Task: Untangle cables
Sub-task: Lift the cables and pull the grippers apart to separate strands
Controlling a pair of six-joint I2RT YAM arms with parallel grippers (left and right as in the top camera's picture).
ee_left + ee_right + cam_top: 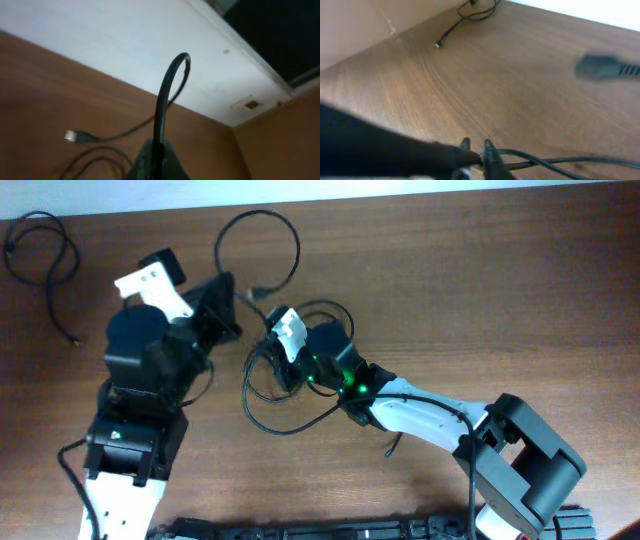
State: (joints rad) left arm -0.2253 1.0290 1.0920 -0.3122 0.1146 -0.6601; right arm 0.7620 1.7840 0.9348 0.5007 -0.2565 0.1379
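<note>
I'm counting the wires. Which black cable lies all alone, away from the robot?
The cable in the far left corner of the table lies alone; the other cables are looped together in the middle.

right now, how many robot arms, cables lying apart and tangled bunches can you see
robot arms: 2 (left arm, right arm)
cable lying apart: 1
tangled bunch: 1, strands too knotted to count
total: 4

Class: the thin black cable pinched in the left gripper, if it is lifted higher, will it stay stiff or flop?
Probably springy over a short length: the cable arches above the left gripper unsupported. Longer stretches likely droop, since the rest hangs in the air. Thin, so probably light.
</note>
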